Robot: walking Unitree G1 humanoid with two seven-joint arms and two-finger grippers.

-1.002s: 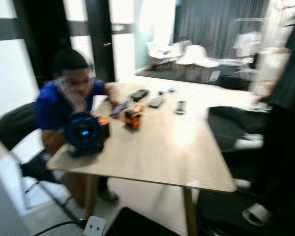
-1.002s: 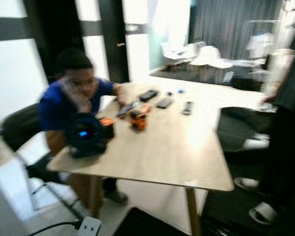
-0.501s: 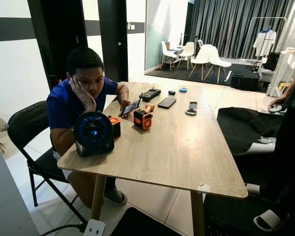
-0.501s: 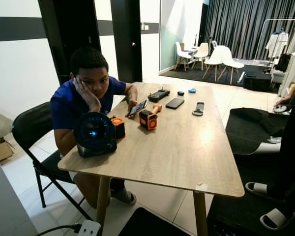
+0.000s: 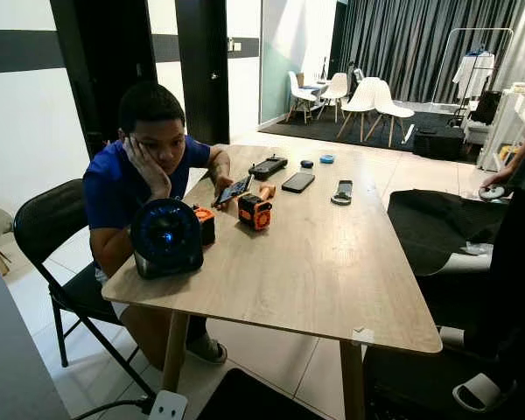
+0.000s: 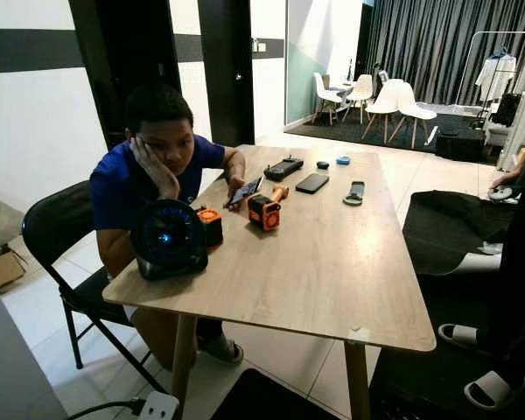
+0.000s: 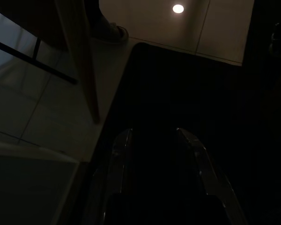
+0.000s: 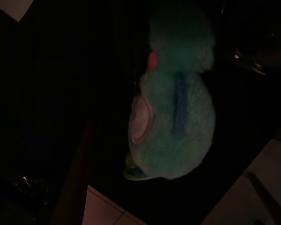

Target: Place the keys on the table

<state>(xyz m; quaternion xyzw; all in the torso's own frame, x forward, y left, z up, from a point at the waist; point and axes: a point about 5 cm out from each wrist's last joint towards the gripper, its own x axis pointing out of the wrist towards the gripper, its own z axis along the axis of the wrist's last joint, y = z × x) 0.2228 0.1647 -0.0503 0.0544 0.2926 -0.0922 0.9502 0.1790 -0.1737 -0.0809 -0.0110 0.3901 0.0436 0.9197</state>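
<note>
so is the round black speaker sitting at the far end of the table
No, the round black speaker with the blue light stands at the near left corner of the light wooden table, in front of the seated person.

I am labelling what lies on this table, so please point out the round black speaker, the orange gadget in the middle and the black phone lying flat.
speaker (image 5: 166,238), left eye view, centre of its round front.
orange gadget (image 5: 255,212), left eye view, its body.
phone (image 5: 297,182), left eye view, middle of its screen.
</note>
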